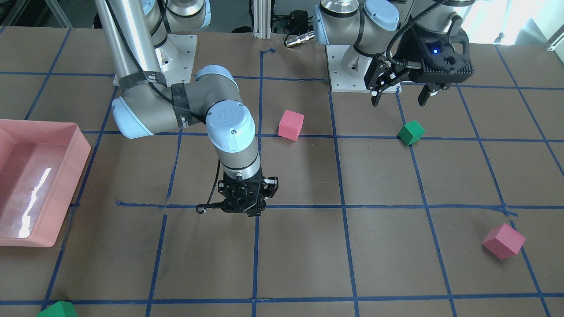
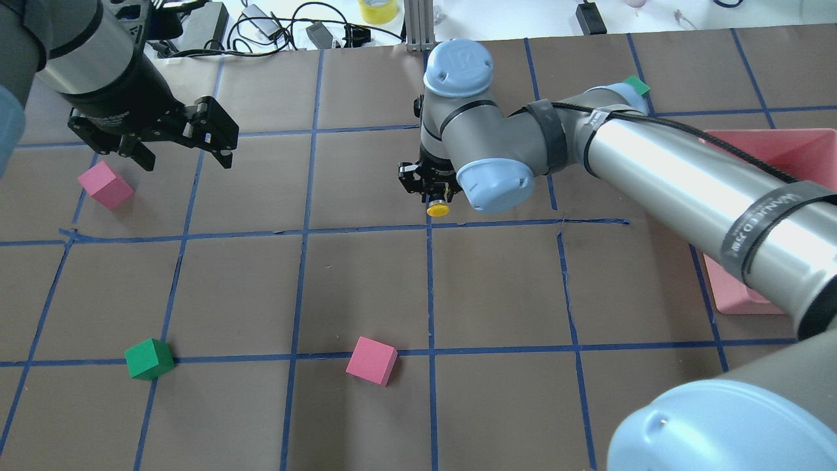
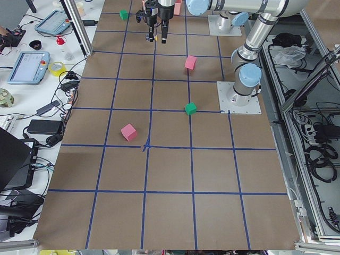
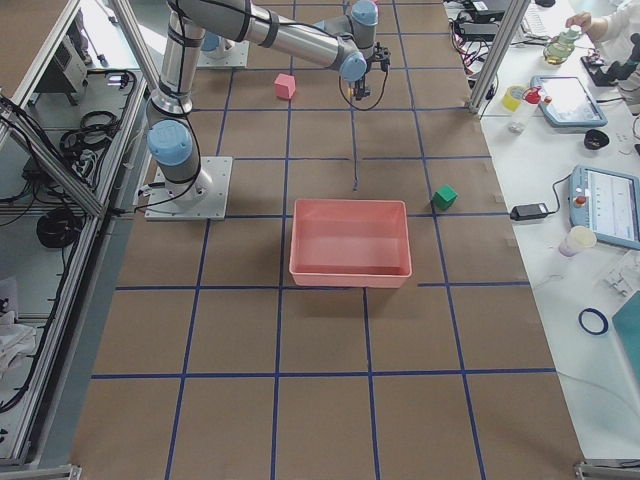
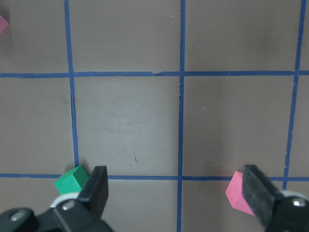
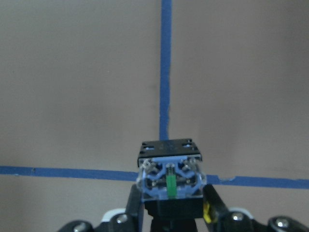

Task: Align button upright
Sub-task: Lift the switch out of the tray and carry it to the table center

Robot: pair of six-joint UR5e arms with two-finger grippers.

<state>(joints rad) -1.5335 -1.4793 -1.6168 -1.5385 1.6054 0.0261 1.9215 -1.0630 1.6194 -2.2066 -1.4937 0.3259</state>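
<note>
Between my right fingers (image 6: 134,203) sits the button (image 6: 170,176), pinched on its black body from both sides, so those fingers are closed on it. From my right wrist I look straight at its terminal end: a clear bluish block with silvery contacts and a short green bar in the middle, turned toward the camera. The yellow cap is hidden in that view. From overhead, the button (image 2: 438,210) shows as a round yellow cap just past the fingertips, at the opposite end from the terminals. The button is over the bench (image 2: 366,281), right where two blue tape lines (image 6: 165,72) cross. It does not touch the surface. My left fingers (image 5: 99,186) are spread wide with nothing between them, raised above the bench and well apart from the button. In my left wrist view a green cube (image 5: 72,179) lies just beside one finger and a pink cube (image 5: 236,191) just beside the other, both on the bench below, the green one outside the gap and the pink one just inside its edge.
</note>
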